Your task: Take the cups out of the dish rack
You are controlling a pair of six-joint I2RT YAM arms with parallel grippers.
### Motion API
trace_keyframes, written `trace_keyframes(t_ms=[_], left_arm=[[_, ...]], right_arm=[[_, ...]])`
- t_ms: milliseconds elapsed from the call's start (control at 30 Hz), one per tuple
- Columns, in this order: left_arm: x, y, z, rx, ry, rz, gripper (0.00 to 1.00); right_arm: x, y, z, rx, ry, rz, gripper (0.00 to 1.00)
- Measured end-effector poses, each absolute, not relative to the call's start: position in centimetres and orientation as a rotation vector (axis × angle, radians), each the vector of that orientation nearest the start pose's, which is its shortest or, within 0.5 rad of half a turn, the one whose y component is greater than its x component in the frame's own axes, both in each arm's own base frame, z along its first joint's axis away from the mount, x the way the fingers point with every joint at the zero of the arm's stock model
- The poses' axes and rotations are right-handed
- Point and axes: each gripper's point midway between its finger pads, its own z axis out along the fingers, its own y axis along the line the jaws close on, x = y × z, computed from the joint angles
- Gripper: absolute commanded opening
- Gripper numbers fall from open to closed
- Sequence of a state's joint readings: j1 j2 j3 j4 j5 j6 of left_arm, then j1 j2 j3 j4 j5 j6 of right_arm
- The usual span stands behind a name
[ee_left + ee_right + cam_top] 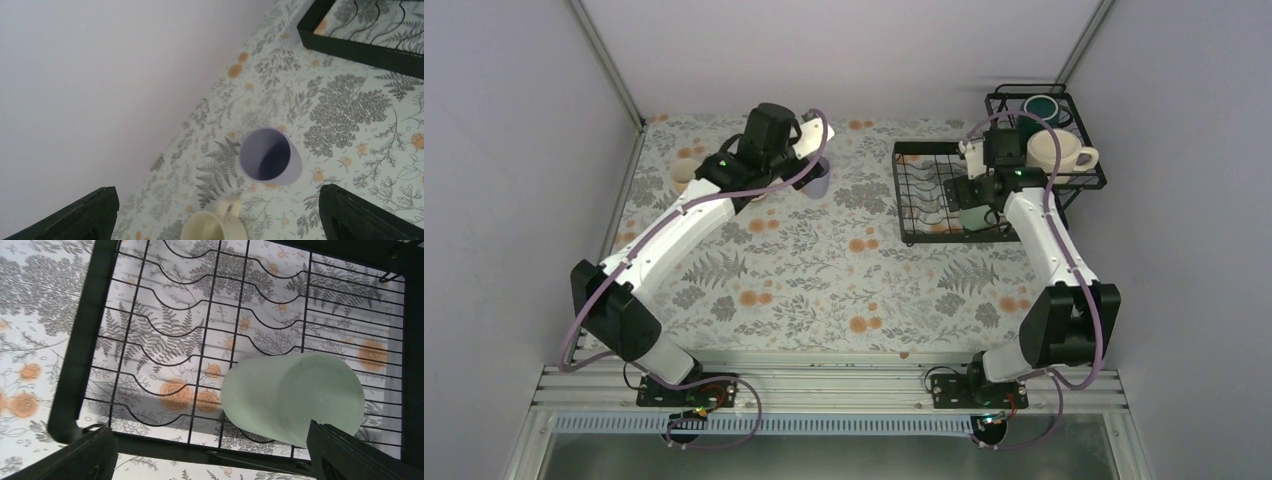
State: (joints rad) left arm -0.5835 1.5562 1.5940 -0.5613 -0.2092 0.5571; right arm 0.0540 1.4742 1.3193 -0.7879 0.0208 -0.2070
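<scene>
Left gripper (216,189) wide open above lavender tumbler (270,154) upright on floral surface (350,115) mid-frame, right gripper (210,427) open over mint-green tumbler (295,395) in dish rack (82,340) tray, lower right, cream mug (1054,150) and dark green mug (1039,105) in raised basket

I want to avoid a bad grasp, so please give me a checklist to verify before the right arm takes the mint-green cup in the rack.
1. Right gripper fingers open: ok.
2. Mint-green tumbler upright: not ok, it lies on its side in the dish rack tray.
3. Tumbler centred between the right fingers: not ok, it sits toward one finger.
4. Left gripper open, apart from the lavender tumbler: ok.
5. Rack emptied: not ok, cream mug and dark green mug sit in it.
</scene>
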Motion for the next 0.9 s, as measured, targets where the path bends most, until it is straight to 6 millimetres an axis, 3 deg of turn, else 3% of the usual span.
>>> trace_keyframes(t_ms=[167,300,533,900], left_arm=[[41.2,-22.9,28.1,1.025,1.874,0.187,0.99],[41.1,-22.6,26.1,1.030,1.886,0.183,0.99],[41.3,-20.5,27.3,0.960,1.852,0.170,0.99],[42.4,-17.2,26.8,0.902,1.875,0.137,0.99]], right_arm=[[39.4,1.8,18.7,-0.357,2.518,-0.168,0.99],[40.1,1.9,17.4,-0.404,2.548,-0.262,1.00],[41.9,1.4,16.5,-0.417,2.564,-0.481,1.00],[41.8,1.0,15.4,-0.430,2.607,-0.539,1.00]])
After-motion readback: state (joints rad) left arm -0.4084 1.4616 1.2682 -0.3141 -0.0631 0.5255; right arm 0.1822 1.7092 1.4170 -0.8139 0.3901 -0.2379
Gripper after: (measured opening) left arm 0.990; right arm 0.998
